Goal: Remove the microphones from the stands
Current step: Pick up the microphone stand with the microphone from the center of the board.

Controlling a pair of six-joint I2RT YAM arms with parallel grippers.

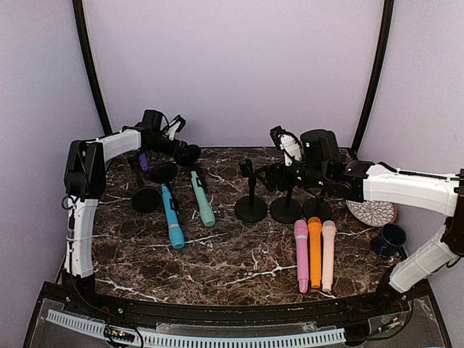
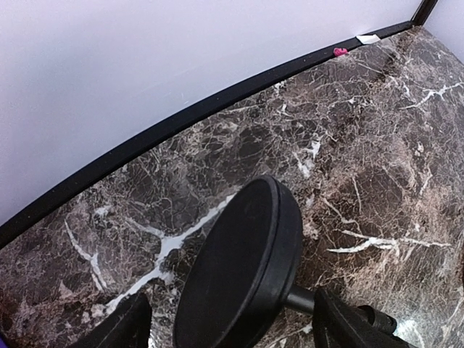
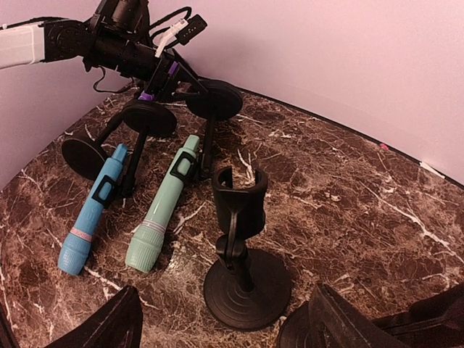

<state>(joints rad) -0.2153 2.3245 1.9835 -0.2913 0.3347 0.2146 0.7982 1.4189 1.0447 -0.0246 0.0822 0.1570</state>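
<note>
Writing: a white tag on the left arm's wrist, its marks too small to read.
Containers: a dark blue mug (image 1: 389,239) at the right edge of the marble table (image 1: 239,272), its inside too dark to tell. Just beyond it lies a patterned plate (image 1: 373,214), partly under the right arm.
Clipped microphones: the teal microphone (image 1: 203,199) and blue microphone (image 1: 172,221) lie on the left, each in a tipped black stand. The purple microphone (image 1: 143,161) sits farther left, under the left arm.
Left gripper (image 1: 176,148): fingers (image 2: 119,326) wide apart, clamping nothing. The teal one's stand base (image 2: 239,268) is tilted just ahead, its rod running off to the right.
Right gripper (image 3: 225,312): jaws apart, gripping nothing, an upright clip stand (image 3: 239,246) just ahead.
Loose microphones: pink microphone (image 1: 301,250), orange microphone (image 1: 315,246) and pale pink microphone (image 1: 328,250), side by side near the right-hand stands.
</note>
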